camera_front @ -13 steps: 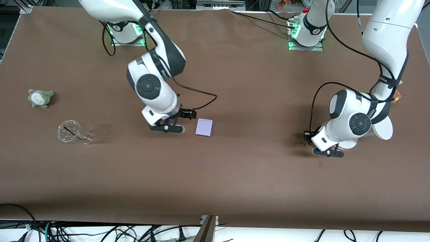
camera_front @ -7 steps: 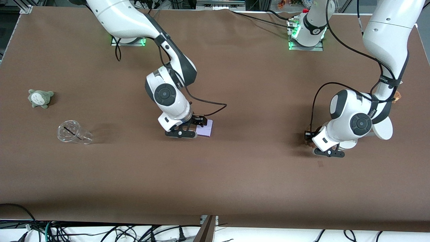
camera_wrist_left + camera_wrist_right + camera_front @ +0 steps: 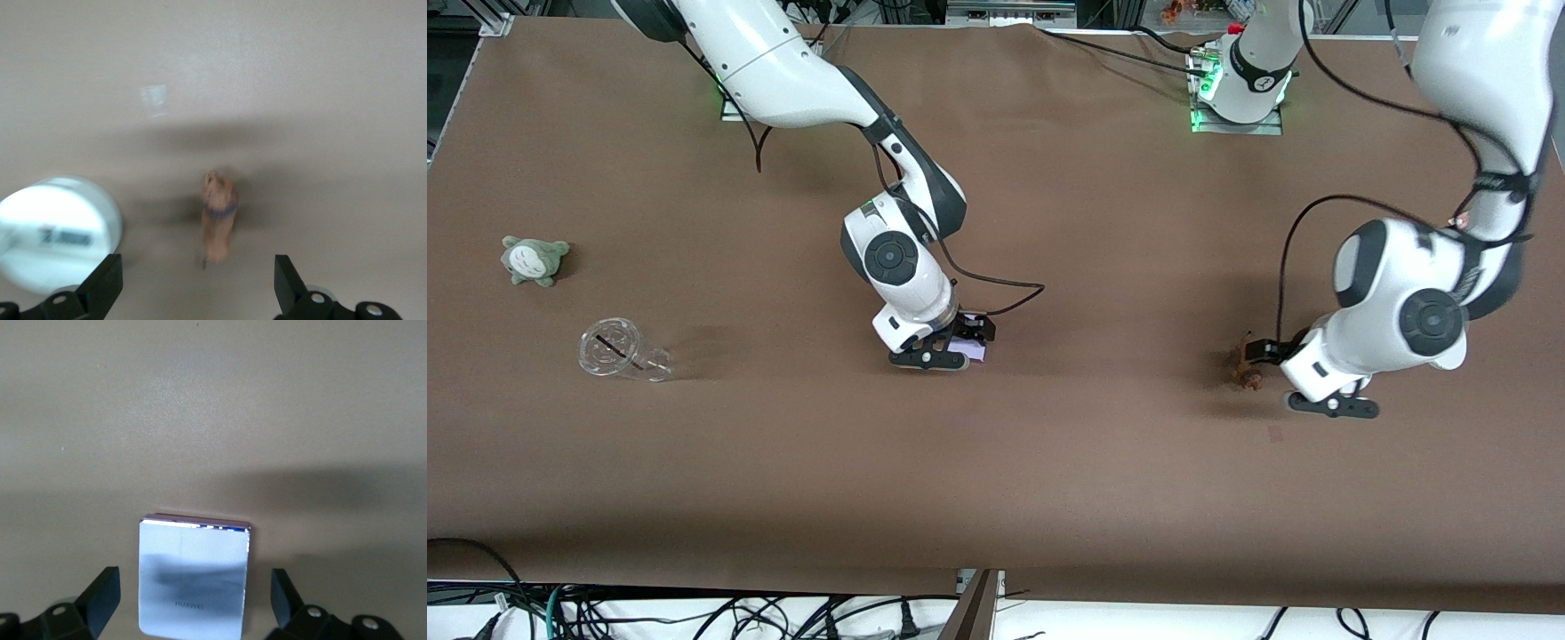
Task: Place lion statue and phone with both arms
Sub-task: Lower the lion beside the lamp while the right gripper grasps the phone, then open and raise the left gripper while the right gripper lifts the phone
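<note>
Right hand (image 3: 193,603) now over HUAWEI phone (image 3: 193,580)

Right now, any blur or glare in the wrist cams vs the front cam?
Left wrist view: motion-smeared, the lion statue soft-edged, the white stand blown out. Right wrist view: sharp; the phone mirrors a dark patch and glints along one edge. Front view: crisp on the table, slight smear on the left arm's wrist.
</note>
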